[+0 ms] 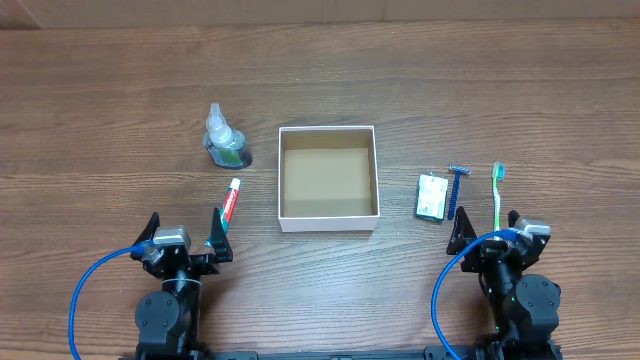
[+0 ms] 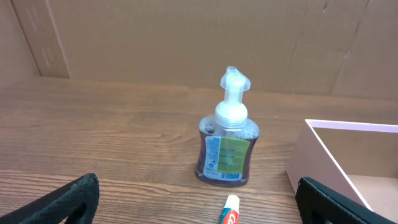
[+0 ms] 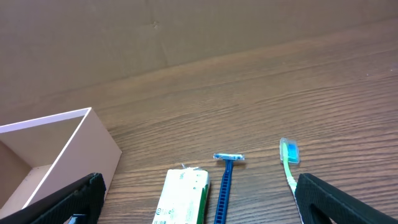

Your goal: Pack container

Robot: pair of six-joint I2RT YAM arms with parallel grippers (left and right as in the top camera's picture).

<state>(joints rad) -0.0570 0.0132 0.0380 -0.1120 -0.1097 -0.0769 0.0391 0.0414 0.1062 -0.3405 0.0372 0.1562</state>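
Plainly, left hand and right hand both fully spread, empty, either side of the container.

Matt wood table, cardboard container

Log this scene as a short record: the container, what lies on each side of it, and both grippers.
container: open top, nothing inside
left of it: soap bottle, upright; toothpaste, lying flat, nearer the arm
right of it: packet, razor, toothbrush, lying side by side, apart
left gripper: jaws open, holding nothing
right gripper: jaws open, holding nothing
packed so far: none
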